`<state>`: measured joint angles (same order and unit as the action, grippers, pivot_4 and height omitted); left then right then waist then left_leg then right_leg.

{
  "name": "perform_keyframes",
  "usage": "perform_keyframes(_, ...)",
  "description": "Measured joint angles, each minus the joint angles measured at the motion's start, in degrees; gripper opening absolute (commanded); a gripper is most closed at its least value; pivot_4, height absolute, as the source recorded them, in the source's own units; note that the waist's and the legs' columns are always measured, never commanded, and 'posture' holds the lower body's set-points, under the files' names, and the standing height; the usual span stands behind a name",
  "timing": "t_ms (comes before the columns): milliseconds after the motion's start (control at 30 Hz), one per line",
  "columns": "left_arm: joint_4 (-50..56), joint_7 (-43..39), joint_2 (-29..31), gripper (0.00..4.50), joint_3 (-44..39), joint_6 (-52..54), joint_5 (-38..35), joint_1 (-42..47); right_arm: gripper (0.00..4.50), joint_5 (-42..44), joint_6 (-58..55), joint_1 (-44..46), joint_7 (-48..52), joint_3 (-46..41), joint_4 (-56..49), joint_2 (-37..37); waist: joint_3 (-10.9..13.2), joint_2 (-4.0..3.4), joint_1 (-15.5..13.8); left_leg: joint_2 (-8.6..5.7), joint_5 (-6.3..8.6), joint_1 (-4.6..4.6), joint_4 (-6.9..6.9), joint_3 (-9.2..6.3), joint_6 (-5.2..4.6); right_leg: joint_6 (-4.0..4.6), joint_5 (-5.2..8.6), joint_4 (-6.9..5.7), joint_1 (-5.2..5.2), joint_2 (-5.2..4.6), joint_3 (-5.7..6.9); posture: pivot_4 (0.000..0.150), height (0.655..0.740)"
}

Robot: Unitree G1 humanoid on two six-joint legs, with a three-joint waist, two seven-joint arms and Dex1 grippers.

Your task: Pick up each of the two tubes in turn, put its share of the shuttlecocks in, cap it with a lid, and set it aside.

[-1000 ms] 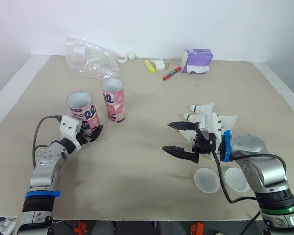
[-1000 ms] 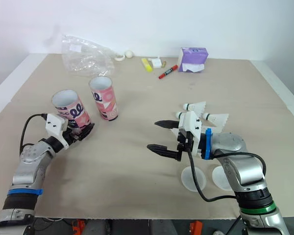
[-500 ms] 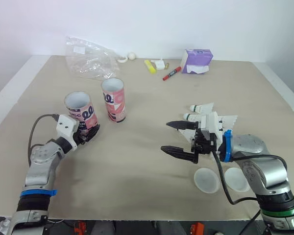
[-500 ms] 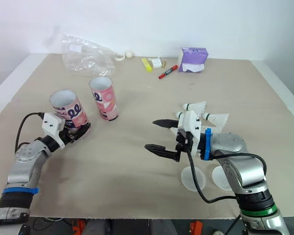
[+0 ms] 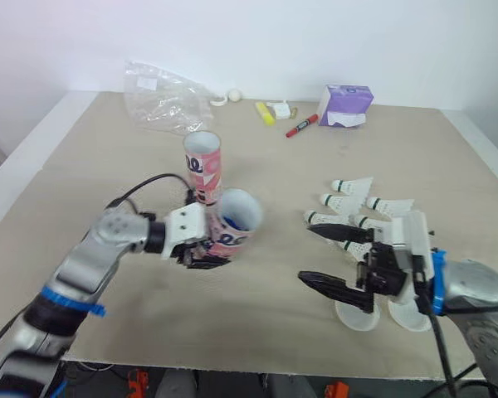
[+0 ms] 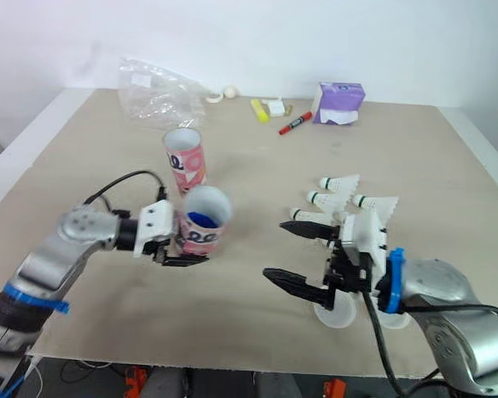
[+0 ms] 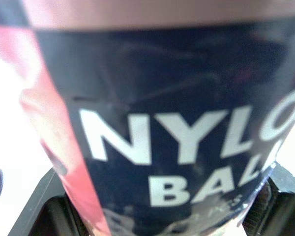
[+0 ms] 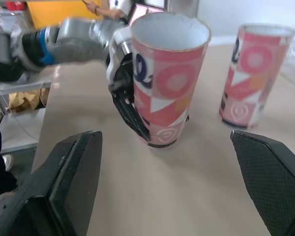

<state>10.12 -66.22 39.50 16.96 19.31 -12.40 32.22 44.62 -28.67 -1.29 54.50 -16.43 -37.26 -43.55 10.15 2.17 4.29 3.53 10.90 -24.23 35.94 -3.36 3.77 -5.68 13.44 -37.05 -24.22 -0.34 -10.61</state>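
My left gripper (image 5: pixel 201 250) is shut on a pink-and-navy tube (image 5: pixel 233 222) near the table's middle, gripping it low on its side. The tube leans with its open mouth up and toward my right arm; its label (image 7: pixel 177 142) is pressed close between the fingers. The second tube (image 5: pixel 202 166) stands upright just behind it. My right gripper (image 5: pixel 305 253) is open with nothing in it, a short way to the right of the held tube (image 8: pixel 169 83). Several shuttlecocks (image 5: pixel 355 186) lie behind it. Two white lids (image 5: pixel 355 313) rest under the right wrist.
At the far edge lie a crumpled plastic bag (image 5: pixel 166 95), a purple box (image 5: pixel 346 104), a red marker (image 5: pixel 303 126), a yellow object (image 5: pixel 266 112) and a small white ball (image 5: pixel 234 94). In the right wrist view, shelving and a person (image 8: pixel 113 5) show beyond the table.
My left gripper has carried the tube from the table's left side to the middle, in front of the other tube. The camera view has shifted; the right gripper stays open.
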Motion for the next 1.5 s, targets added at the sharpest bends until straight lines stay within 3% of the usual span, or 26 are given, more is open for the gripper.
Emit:
perform_keyframes(67,-0.58,-4.03,-0.4,3.39,6.51,2.38,3.69,7.35,4.5,1.67,-0.88,-4.68,-1.45,-4.54,-1.94,-0.45,0.03,-0.07,0.09,0.01,0.0,0.04,-0.11,-0.07,-0.03,0.03,0.06,-0.04,-0.01,0.06,0.02,0.15,0.74)
perform_keyframes(367,-2.6,-6.73,-3.39,3.39,15.64,6.6,13.13,14.67,4.5,3.31,-1.15,-7.78,-3.46,-5.26,-4.86,-0.95,0.03,-0.12,0.03,0.0,0.0,0.02,0.06,-0.07,-0.03,-0.02,0.02,-0.04,0.05,0.04,0.01,0.15,0.74)
perform_keyframes(633,-3.52,-6.42,-6.62,3.39,16.37,9.49,15.59,15.88,4.5,3.56,-1.18,-8.24,-5.33,-4.98,-4.94,-0.98,0.01,-0.15,-0.15,-0.04,0.0,0.02,0.22,-0.11,-0.03,-0.04,0.0,-0.04,0.15,0.03,0.01,0.15,0.74)
perform_keyframes(800,-4.03,-6.33,-7.68,3.39,16.48,9.78,15.91,16.09,4.5,4.72,-1.63,-21.55,-9.98,-13.72,-5.32,4.52,0.0,-0.17,-1.39,-0.13,0.02,-0.01,0.26,-0.21,-0.03,-0.1,0.07,-0.03,0.23,-0.01,0.01,0.15,0.74)
perform_keyframes(1133,-6.2,-6.32,-8.72,3.39,16.48,9.19,17.01,16.62,4.5,2.98,-0.34,-29.61,-16.65,-17.97,-5.06,11.25,-0.1,-0.35,-1.29,-0.18,-0.12,0.09,0.41,-0.18,-0.25,-0.02,-0.12,-0.05,0.27,-0.07,-0.01,0.15,0.74)
perform_keyframes(1500,-6.41,-6.56,-9.17,3.39,16.47,9.25,17.07,16.75,4.5,-1.19,-1.57,-25.35,-22.63,-12.49,1.08,12.73,-0.12,-0.44,-1.33,-0.23,-0.12,0.06,0.4,-0.18,-0.24,-0.02,-0.12,-0.04,0.27,-0.1,-0.01,0.15,0.74)
